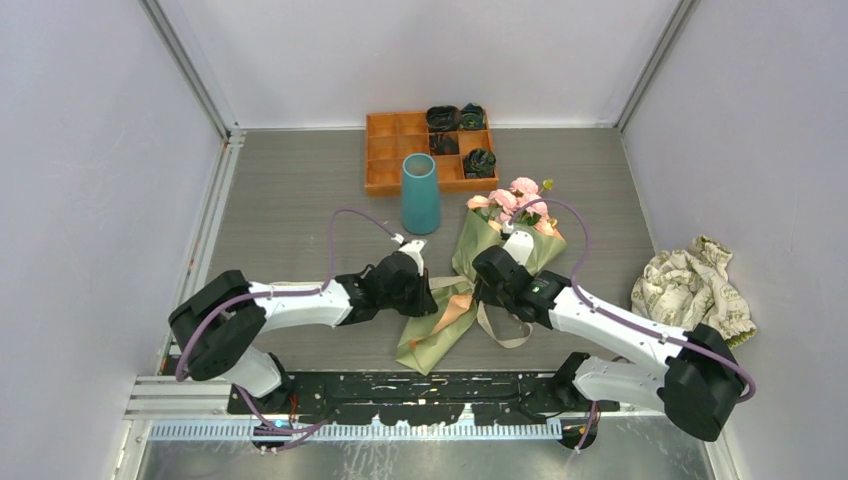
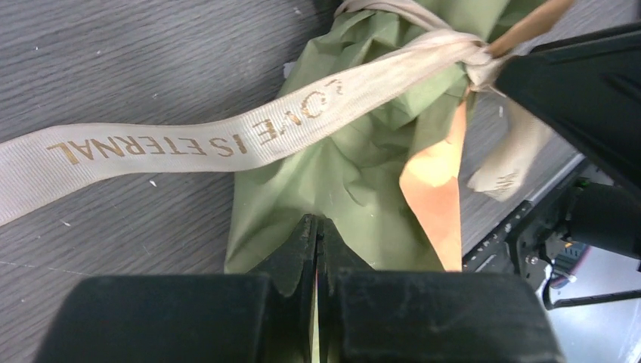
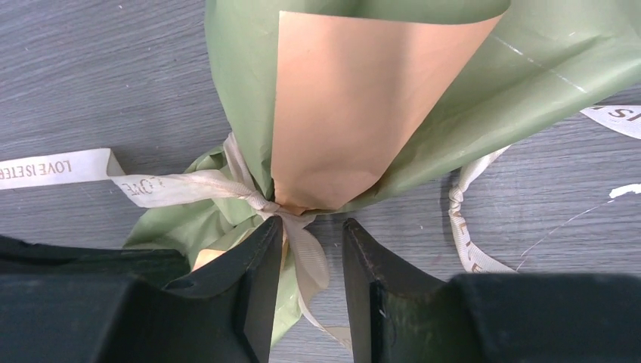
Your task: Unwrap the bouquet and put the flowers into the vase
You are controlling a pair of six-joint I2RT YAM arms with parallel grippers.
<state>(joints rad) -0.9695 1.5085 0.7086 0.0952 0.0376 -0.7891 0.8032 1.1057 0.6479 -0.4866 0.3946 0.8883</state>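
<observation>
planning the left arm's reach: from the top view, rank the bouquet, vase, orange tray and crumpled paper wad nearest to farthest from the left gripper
1. bouquet, at the left gripper fingertips, table centre.
2. vase, upright, just beyond the gripper.
3. orange tray, farther back, near the rear wall.
4. crumpled paper wad, far right side.

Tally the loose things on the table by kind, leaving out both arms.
Wrapped bouquet: 1
Teal vase: 1
Orange compartment tray: 1
Dark rosettes in the tray: 4
Crumpled patterned paper wad: 1
Total: 8
</observation>
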